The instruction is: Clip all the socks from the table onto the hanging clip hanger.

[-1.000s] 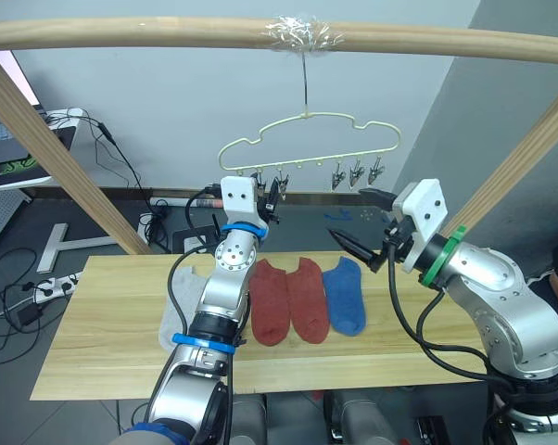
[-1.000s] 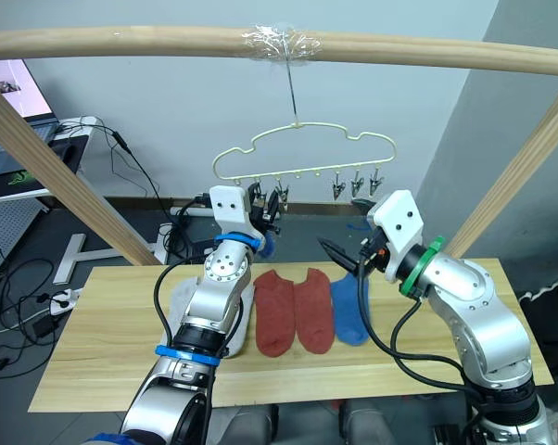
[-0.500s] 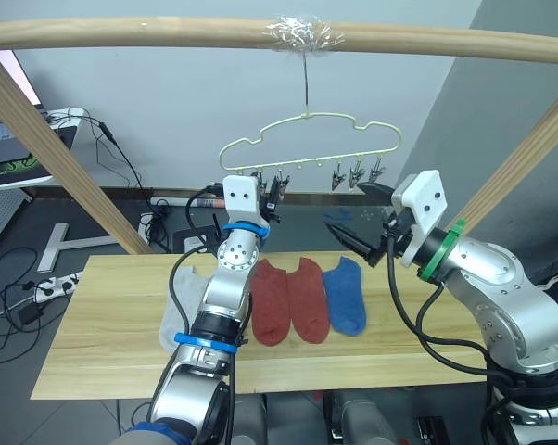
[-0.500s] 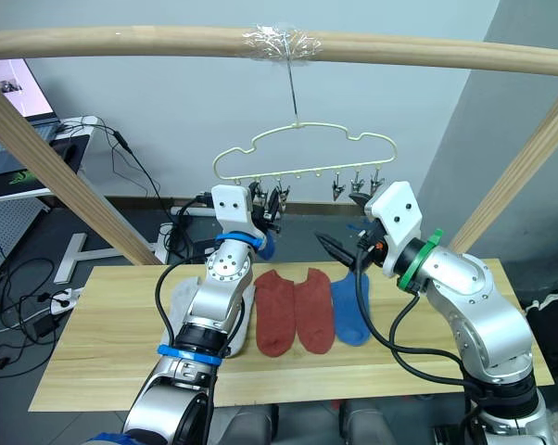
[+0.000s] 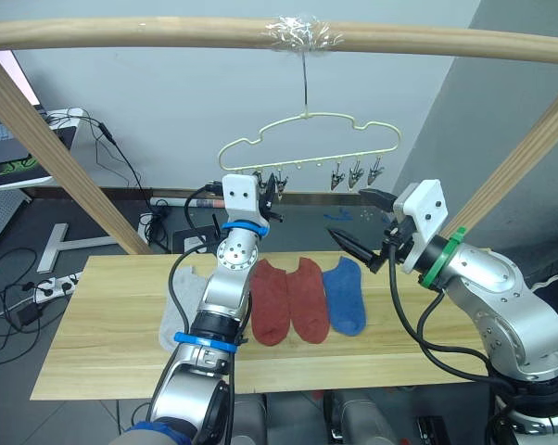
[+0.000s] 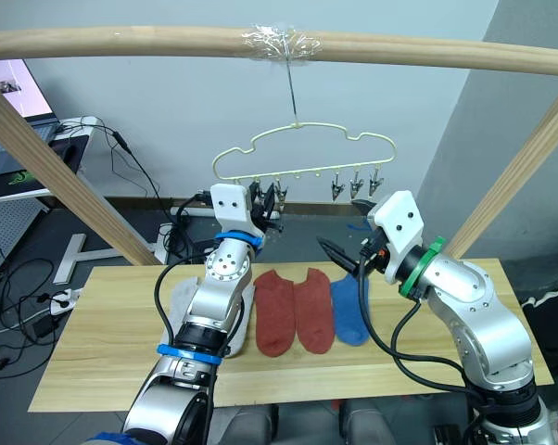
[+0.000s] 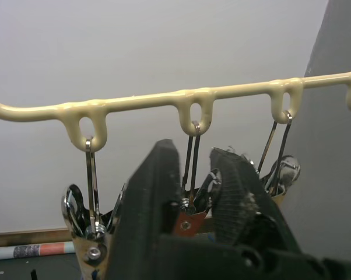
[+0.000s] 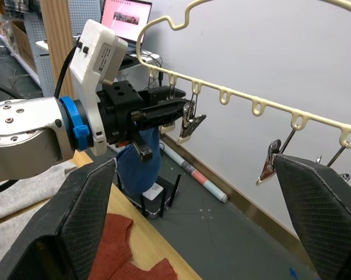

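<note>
The clip hanger (image 5: 307, 144) hangs by its hook from the taped middle of a wooden pole (image 5: 121, 32), at about 12 o'clock above the desk (image 5: 103, 352). Six metal clips dangle from its lower bar: three toward the robot's left end, three toward its right end.

The left hand (image 6: 265, 206) is raised to the left group of clips. In the left wrist view its two black fingers (image 7: 152, 198) stand either side of the middle clip (image 7: 190, 201) of that group, narrowly parted and closed in on the clip's handles; whether they are squeezing it cannot be told. In the right wrist view a blue sock (image 8: 139, 166) hangs down just below this hand, at the clips; how it is held cannot be told.

The right hand (image 5: 358, 222) hovers at about 3 o'clock from the left one, beneath the right group of clips and apart from them. Its fingers are spread wide and it holds nothing.

On the desk lie five socks. Two rust red socks (image 5: 288, 301) lie side by side and touching at the centre. A second blue sock (image 5: 346, 295) lies just beside them at their 3 o'clock. Two light grey socks lie at their 9 o'clock, partly hidden behind the left arm.
</note>
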Controlling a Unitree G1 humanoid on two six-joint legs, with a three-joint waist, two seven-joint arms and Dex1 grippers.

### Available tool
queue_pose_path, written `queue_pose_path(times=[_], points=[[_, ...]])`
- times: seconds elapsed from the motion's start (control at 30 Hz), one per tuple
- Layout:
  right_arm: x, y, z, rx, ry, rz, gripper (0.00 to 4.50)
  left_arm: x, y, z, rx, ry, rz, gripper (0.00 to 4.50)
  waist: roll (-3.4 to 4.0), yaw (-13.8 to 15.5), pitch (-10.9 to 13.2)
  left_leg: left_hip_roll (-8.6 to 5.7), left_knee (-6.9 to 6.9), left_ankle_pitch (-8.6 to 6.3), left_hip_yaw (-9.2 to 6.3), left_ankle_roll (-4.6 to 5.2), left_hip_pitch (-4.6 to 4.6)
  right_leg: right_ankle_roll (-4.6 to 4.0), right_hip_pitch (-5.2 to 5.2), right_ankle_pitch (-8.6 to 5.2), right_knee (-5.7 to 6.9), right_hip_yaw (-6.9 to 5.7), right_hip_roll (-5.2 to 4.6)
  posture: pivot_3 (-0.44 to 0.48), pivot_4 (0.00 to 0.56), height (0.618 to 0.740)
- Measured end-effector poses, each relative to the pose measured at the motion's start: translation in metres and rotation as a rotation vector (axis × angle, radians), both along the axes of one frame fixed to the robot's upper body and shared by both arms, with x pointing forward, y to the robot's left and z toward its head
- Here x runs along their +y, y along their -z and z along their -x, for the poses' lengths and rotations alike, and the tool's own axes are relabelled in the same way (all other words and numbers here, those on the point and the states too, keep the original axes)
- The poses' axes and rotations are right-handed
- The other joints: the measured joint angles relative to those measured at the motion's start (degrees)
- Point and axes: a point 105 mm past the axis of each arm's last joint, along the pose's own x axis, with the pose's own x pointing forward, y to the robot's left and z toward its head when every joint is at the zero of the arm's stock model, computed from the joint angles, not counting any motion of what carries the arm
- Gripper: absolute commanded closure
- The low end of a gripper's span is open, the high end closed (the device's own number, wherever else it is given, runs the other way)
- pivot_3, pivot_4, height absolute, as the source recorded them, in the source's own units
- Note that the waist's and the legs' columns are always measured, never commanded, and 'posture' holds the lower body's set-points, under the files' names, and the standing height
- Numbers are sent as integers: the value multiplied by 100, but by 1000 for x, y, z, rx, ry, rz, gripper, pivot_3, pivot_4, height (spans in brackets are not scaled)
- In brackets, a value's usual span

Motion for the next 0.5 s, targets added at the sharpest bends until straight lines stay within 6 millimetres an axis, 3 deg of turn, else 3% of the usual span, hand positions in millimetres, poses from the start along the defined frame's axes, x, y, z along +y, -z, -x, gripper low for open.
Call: queue_pose_path(times=[0.33, 0.4, 0.5], points=[[7, 10, -3, 14, 13, 36, 0, 2, 0, -2, 4, 6, -7, 4345, 0, 0, 0, 0, 0, 0, 0, 0, 1, 0, 0, 0, 1, 0, 0, 101, 193, 740], [4, 27, -13, 53, 85, 80, 0, 1, 2, -3, 23, 36, -7, 4345, 0, 0, 0, 0, 0, 0, 0, 0, 3, 0, 2, 0, 1, 0, 0, 104, 194, 740], [-9, 77, -27, 211, 218, 122, 0, 3, 1, -3, 44, 72, -8, 4345, 0, 2, 0, 0, 0, 0, 0, 0, 5, 0, 4, 0, 1, 0, 0, 111, 193, 740]])
